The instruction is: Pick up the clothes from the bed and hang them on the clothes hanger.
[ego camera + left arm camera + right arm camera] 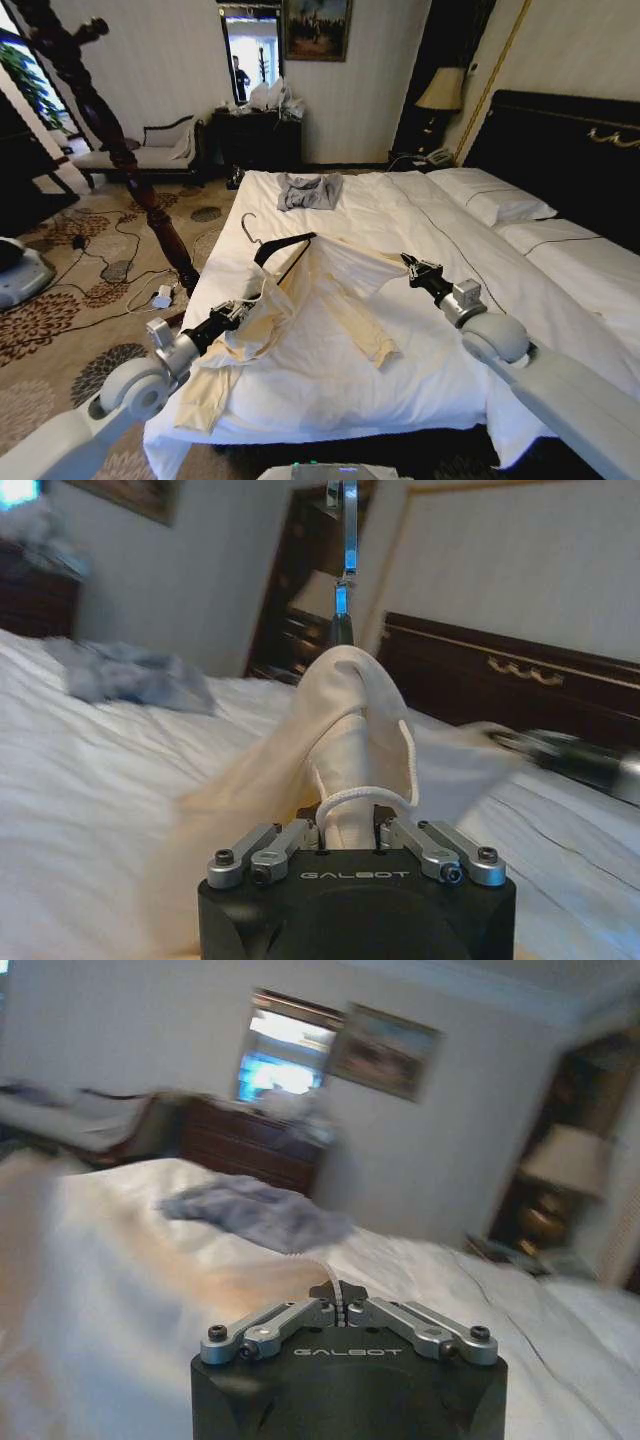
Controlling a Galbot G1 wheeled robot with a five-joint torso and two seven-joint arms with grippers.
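Observation:
The clothes (300,300), a cream long-sleeved shirt, lie stretched across the near half of the bed (420,360) with the black clothes hanger (285,246) partly inside them. Its silver hook (248,230) pokes out toward the room. My left gripper (243,308) is shut on the shirt's lower-left part. In the left wrist view it (348,830) pinches a corded fabric edge, and the shirt (350,710) rises to the hook (345,540). My right gripper (407,260) is shut on the shirt's right edge, holding it taut; a thin pale sliver shows between its fingers (338,1305).
A small grey-blue garment (308,190) lies farther up the bed. White pillows (490,195) and the dark headboard (570,150) are on the right. A tall dark wooden coat stand (110,130) rises left of the bed, with cables (120,290) on the patterned carpet.

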